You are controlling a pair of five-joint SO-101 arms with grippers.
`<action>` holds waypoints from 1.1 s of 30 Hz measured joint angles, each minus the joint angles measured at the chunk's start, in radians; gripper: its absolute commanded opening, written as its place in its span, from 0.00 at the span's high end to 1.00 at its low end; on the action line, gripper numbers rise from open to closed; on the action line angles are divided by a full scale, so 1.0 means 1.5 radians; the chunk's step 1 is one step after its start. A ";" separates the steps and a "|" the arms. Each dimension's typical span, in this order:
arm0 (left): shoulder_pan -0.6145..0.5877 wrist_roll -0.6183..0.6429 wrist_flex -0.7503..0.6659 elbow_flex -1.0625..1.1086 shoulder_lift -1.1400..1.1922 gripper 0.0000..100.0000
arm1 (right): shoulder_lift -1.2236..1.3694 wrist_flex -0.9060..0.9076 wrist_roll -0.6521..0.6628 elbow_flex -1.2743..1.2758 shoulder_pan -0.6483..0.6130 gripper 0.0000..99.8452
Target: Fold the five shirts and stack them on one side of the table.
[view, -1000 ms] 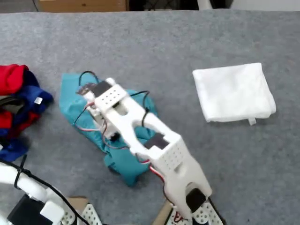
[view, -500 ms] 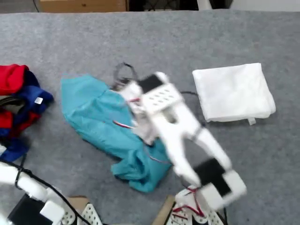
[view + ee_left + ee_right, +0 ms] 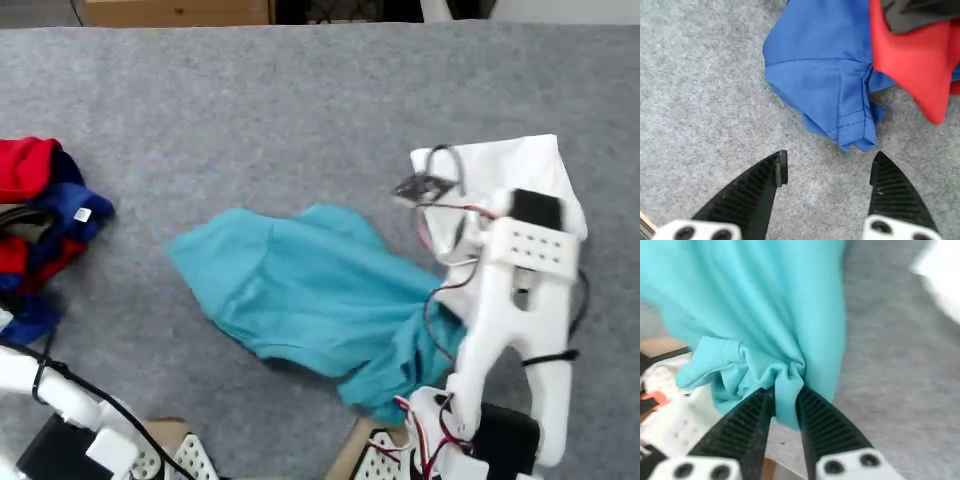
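High view: white shirt (image 3: pixel 500 168) lies folded at the right side of the bench (image 3: pixel 300 90), likely the start of the stack, with the right arm partly over it. Teal shirt (image 3: pixel 310 290) lies rumpled mid-bench, one end gathered toward that arm's base, probably held so it can be pulled flat for folding. Red shirt (image 3: pixel 25 165) and blue shirt (image 3: pixel 60 225) are heaped at the left edge, unfolded, apparently awaiting their turn. Left wrist view: left gripper (image 3: pixel 829 167) hangs spread wide over bare bench, near the blue shirt's hem, grasping nothing. Right wrist view: right gripper (image 3: pixel 785 392) is clenched on a bunched fold of the teal shirt, and the rest of the cloth drapes away.
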 measured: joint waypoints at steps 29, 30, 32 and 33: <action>0.000 -0.002 -0.080 0.001 0.002 0.72 | 0.457 -0.130 -0.480 -0.515 -0.690 0.77; 0.000 -0.002 -0.080 0.001 0.002 0.72 | 0.503 -0.131 -0.482 -0.551 -0.702 0.76; 0.000 -0.004 -0.080 0.001 0.002 0.72 | 0.587 -0.132 -0.484 -0.636 -0.719 0.75; 0.000 -0.005 -0.081 0.002 0.002 0.72 | 0.629 -0.132 -0.485 -0.681 -0.724 0.75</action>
